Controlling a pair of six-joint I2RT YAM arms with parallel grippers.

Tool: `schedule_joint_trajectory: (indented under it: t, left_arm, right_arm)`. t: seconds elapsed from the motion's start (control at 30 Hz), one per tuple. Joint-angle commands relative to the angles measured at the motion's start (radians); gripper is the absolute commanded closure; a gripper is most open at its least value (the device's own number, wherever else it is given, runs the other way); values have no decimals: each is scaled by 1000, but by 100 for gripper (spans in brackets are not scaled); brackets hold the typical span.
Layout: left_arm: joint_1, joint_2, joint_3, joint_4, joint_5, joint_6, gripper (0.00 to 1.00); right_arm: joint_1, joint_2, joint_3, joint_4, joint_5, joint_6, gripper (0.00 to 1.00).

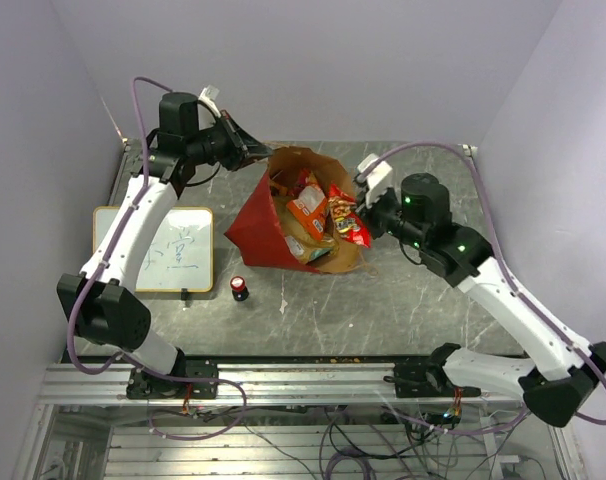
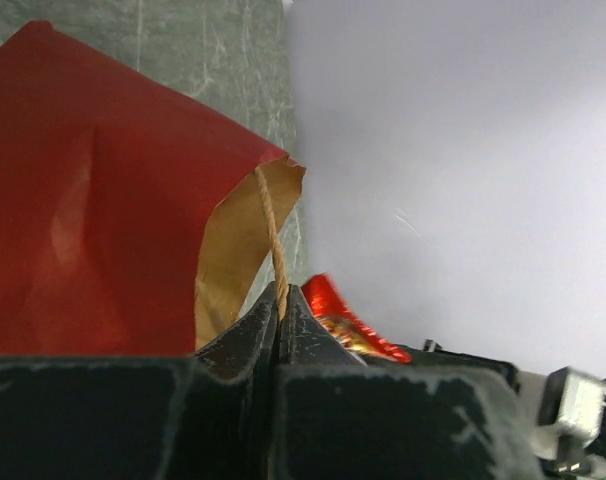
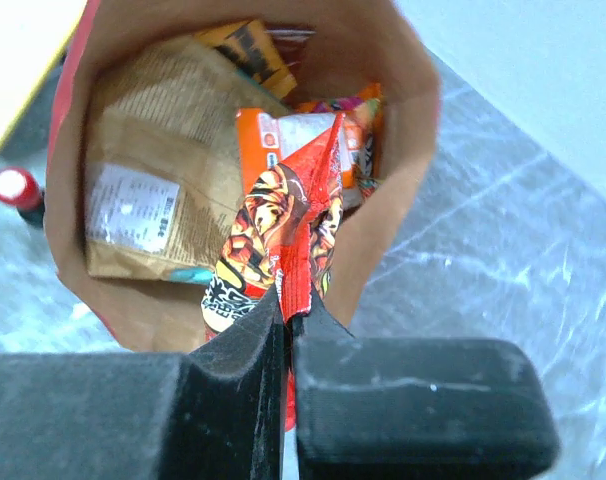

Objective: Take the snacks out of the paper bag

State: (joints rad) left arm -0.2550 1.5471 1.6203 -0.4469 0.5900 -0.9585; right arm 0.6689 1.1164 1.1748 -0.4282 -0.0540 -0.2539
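The red paper bag (image 1: 255, 225) stands upright, tilted a little, its brown mouth open toward the right, with several snacks (image 1: 308, 210) inside. My left gripper (image 1: 261, 155) is shut on the bag's cord handle (image 2: 273, 240) at the far rim, next to the bag's red outside (image 2: 93, 210). My right gripper (image 1: 363, 222) is shut on the sealed edge of a red chip packet (image 3: 293, 230) at the bag's mouth (image 3: 403, 130); the packet also shows in the top view (image 1: 348, 218). An orange packet (image 3: 273, 140) and a brown-printed pack (image 3: 153, 180) lie deeper inside.
A white board with writing (image 1: 168, 250) lies left of the bag. A small red-and-black cylinder (image 1: 239, 289) stands in front of the bag; it also shows in the right wrist view (image 3: 18, 190). Lilac walls close in the back and sides.
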Motion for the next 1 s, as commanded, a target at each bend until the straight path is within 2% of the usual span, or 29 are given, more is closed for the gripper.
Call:
schedule_joint_trajectory:
  t: [0.0, 0.1, 0.23, 0.3, 0.43, 0.57, 0.63, 0.8, 0.9, 0.97]
  left_arm:
    - [13, -53, -38, 64, 60, -16, 93]
    - [14, -49, -46, 77, 65, -20, 93]
    - [16, -40, -35, 72, 73, -14, 93]
    - [18, -35, -27, 66, 79, -11, 93]
    - [31, -26, -4, 36, 88, 11, 93]
    - [45, -20, 8, 33, 102, 11, 93]
    - [46, -17, 13, 32, 107, 10, 93]
    - [46, -18, 3, 44, 110, 0, 93]
    - [45, -28, -18, 72, 113, -20, 93]
    - [45, -35, -25, 78, 115, -24, 93]
  right_arm:
    - [1, -39, 92, -155, 292, 396, 100]
    - [1, -3, 190, -308, 456, 566, 100]
    - [1, 7, 247, -384, 573, 631, 100]
    - [1, -9, 238, -387, 663, 644, 100]
    - [-1, -2, 200, -467, 939, 733, 100]
    - [-46, 73, 135, -559, 1003, 845, 100]
    - [-119, 134, 134, -638, 978, 905, 100]
    - [-457, 271, 79, -814, 855, 1071, 100]
    - [-602, 314, 26, -884, 855, 1150, 100]
    - [-670, 293, -16, -869, 877, 1157, 100]
